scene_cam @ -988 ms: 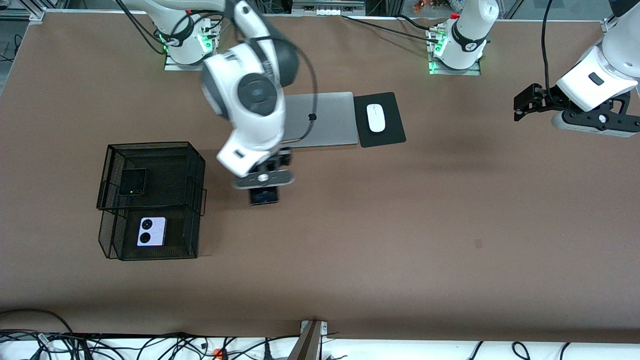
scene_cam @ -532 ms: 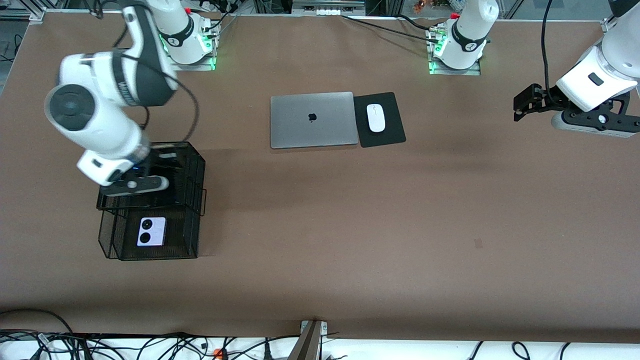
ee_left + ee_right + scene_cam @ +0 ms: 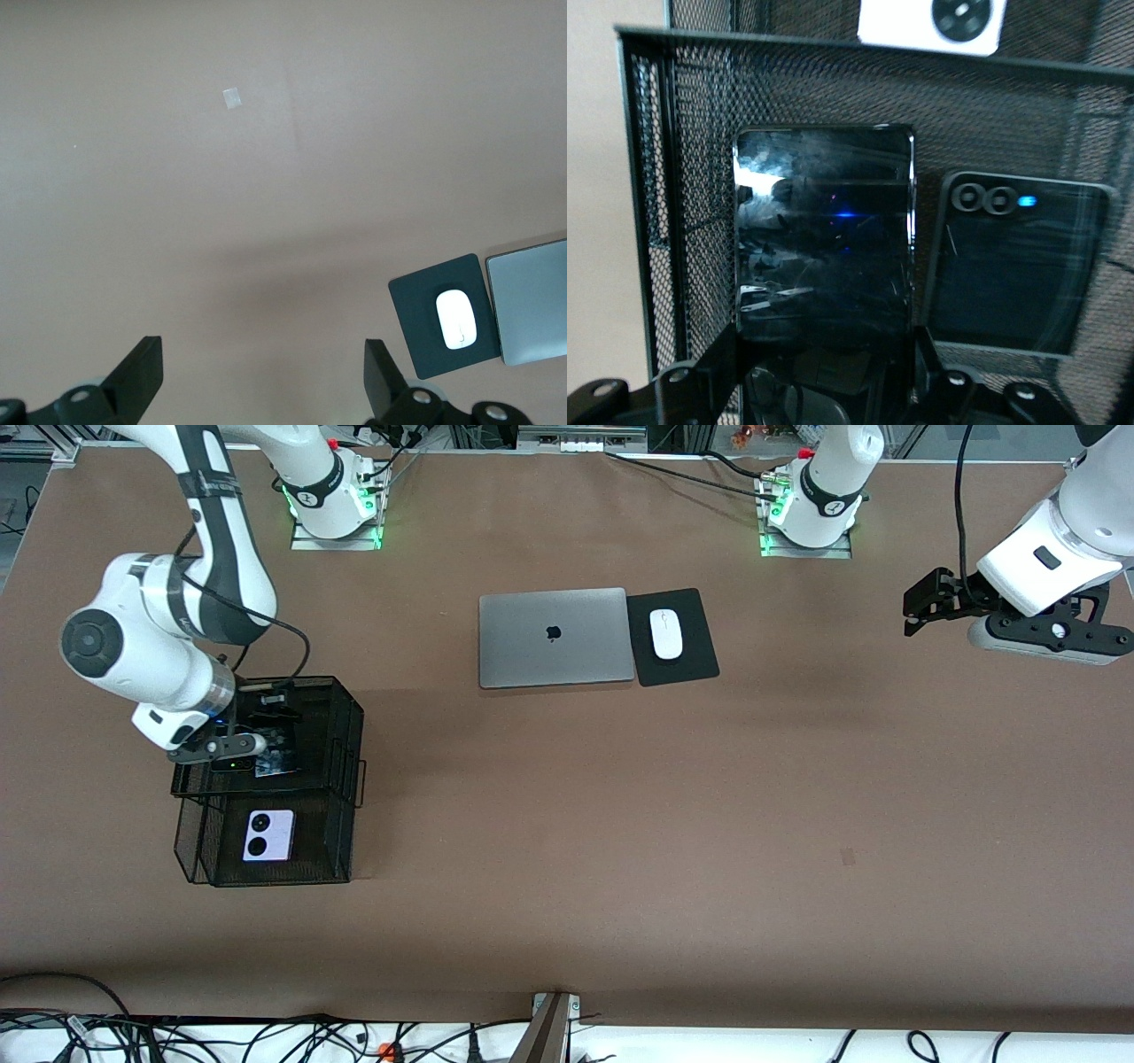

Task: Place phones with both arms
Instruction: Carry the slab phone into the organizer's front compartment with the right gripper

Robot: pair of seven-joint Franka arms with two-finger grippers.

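Start at about nine o'clock on the table as the front camera sees it. There the black wire-mesh basket [image 3: 351, 781] has two compartments, and the right gripper [image 3: 252, 748] is low over the twelve o'clock one. Its fingers are clamped across one short end of the long black glass slab phone [image 3: 824, 230], which is in the air and not yet set down. Treat that slab as light, stiff, slick and breakable. The grip on its narrow edges looks right to me, so lower it flat and don't let it drop onto the mesh. The small squarish black phone [image 3: 1014, 261] lies on the mesh just beside it, at the slab's nine o'clock, so don't let the two glass faces knock together. The small lavender-white phone with two black circles [image 3: 268, 835] lies flat in the six o'clock compartment. At twelve o'clock on the table sit the closed grey laptop [image 3: 554, 638] and the white mouse [image 3: 666, 634] on its black pad [image 3: 700, 664]. At two o'clock the left gripper [image 3: 921, 607] waits over bare table, fingers spread wide and empty. The count is three phones, one basket, one laptop, one mouse, one pad and two arms.
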